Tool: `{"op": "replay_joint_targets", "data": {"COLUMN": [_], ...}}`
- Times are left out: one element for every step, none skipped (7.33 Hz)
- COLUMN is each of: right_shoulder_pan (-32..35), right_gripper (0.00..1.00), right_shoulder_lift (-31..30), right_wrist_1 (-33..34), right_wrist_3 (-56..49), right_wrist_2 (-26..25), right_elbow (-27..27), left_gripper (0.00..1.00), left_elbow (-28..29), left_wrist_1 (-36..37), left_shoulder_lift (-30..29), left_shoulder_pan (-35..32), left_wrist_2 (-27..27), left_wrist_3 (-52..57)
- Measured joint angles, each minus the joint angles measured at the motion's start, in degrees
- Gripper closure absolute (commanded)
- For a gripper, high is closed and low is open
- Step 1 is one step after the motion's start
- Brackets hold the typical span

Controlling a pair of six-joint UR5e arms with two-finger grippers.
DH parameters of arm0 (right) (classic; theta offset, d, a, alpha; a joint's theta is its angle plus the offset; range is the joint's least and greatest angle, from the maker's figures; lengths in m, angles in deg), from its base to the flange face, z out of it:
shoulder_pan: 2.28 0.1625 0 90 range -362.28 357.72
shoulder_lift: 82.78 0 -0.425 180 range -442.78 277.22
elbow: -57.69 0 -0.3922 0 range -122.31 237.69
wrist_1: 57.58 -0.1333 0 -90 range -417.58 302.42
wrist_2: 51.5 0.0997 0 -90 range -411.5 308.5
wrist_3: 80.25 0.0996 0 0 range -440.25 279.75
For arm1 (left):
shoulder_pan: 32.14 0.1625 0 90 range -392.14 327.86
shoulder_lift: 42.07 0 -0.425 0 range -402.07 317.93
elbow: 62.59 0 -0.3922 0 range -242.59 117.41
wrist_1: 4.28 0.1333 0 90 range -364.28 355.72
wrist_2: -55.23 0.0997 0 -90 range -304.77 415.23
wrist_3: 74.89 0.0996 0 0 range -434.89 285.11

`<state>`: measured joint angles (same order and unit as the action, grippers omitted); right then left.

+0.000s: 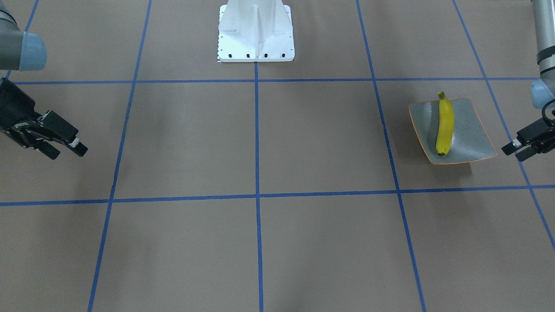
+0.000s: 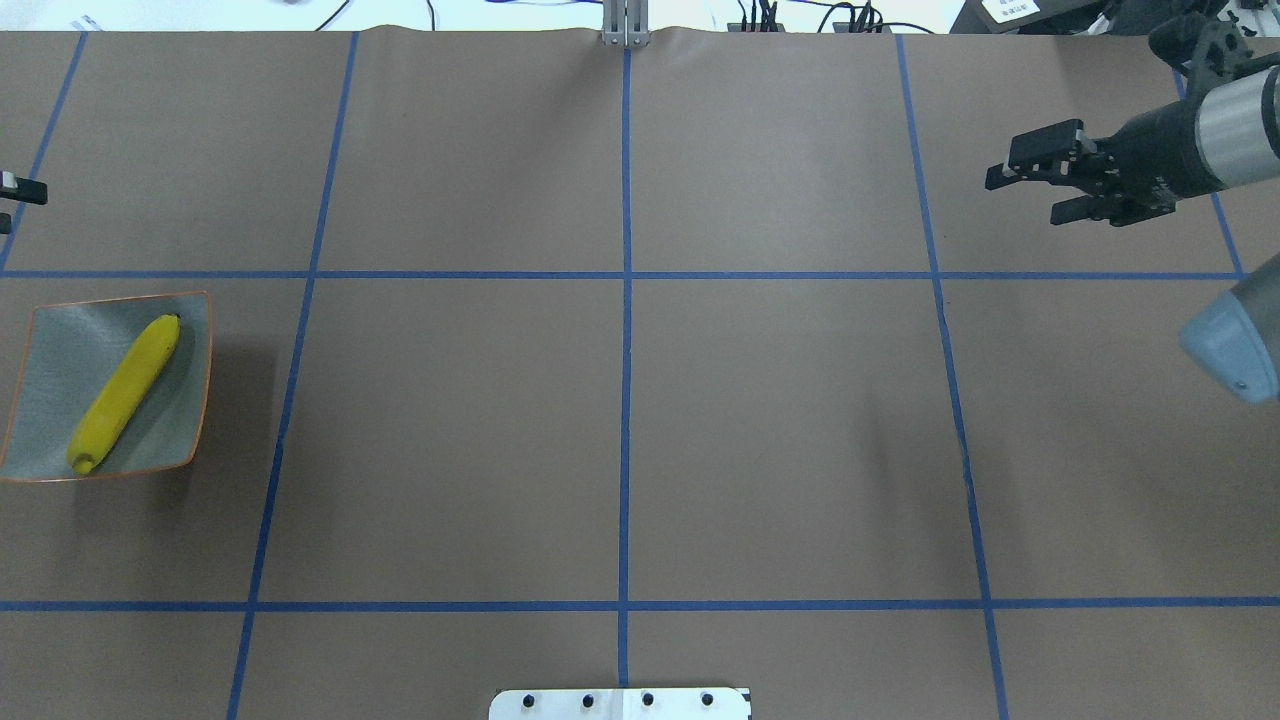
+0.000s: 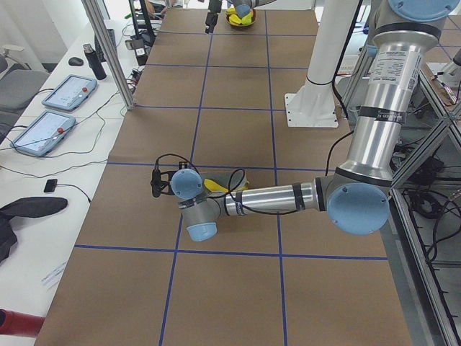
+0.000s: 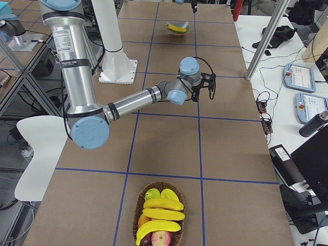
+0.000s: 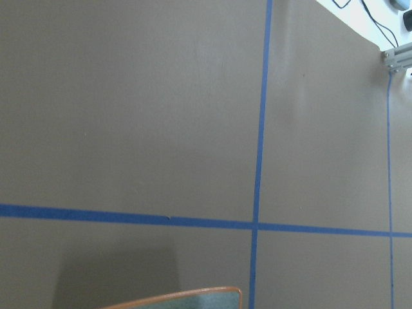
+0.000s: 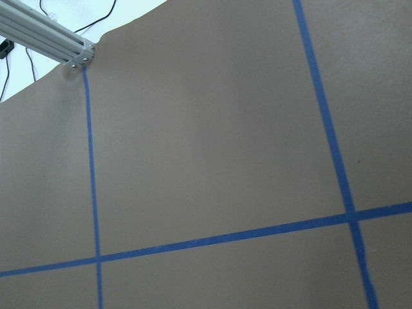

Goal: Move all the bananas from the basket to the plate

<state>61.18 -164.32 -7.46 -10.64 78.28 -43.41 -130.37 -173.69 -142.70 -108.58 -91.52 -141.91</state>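
The table (image 1: 195,143) is covered with brown paper and a grid of blue tape. At its end on the robot's right stands the basket (image 4: 160,184) with several bananas (image 4: 163,214) among other fruit. Only the exterior right view shows this clearly; the overhead view misses it. The plate (image 2: 50,350), on the robot's left, carries one banana (image 2: 125,393). The left gripper (image 1: 512,154) and the right gripper (image 1: 68,153) are both spread and empty. You should expect light, smooth, easily bruised fruit, so take each one gently across its middle.
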Motion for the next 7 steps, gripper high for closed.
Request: {"op": "replay_joint_targets", "data": {"right_shoulder_pan": [2.0,4.1,6.5,9.2,11.4,13.2,14.8], "right_gripper": [0.01,0.01,0.01,0.01,0.01,0.01,0.01], "right_shoulder_lift": [-1.7,-2.9,-3.8,-4.4,-4.6,-4.6,-4.4], "right_wrist_1": [0.1,0.2,0.4,0.6,0.6,0.6,0.6], "right_wrist_3": [-5.2,-10.4,-16.1,-21.6,-26.5,-31.1,-35.0], "right_wrist_2": [0.0,0.1,0.6,1.5,2.6,3.2,3.8], "right_elbow": [1.1,2.8,5.1,8.1,11.3,14.2,17.1], "left_gripper": [0.0,0.0,0.0,0.0,0.0,0.0,0.0], "left_elbow": [0.0,0.0,-0.1,-0.1,-0.1,-0.4,-1.4], "left_wrist_1": [1.7,3.9,7.0,10.7,14.3,18.4,24.0], "left_shoulder_lift": [0.0,0.1,0.1,0.0,0.0,-0.1,-0.2], "left_shoulder_pan": [0.0,-0.2,-0.4,-0.9,-1.6,-2.5,-3.6], "left_wrist_2": [2.4,4.5,6.3,7.1,7.4,7.6,7.7], "left_wrist_3": [5.0,10.0,14.9,19.6,24.5,29.9,35.2]}}
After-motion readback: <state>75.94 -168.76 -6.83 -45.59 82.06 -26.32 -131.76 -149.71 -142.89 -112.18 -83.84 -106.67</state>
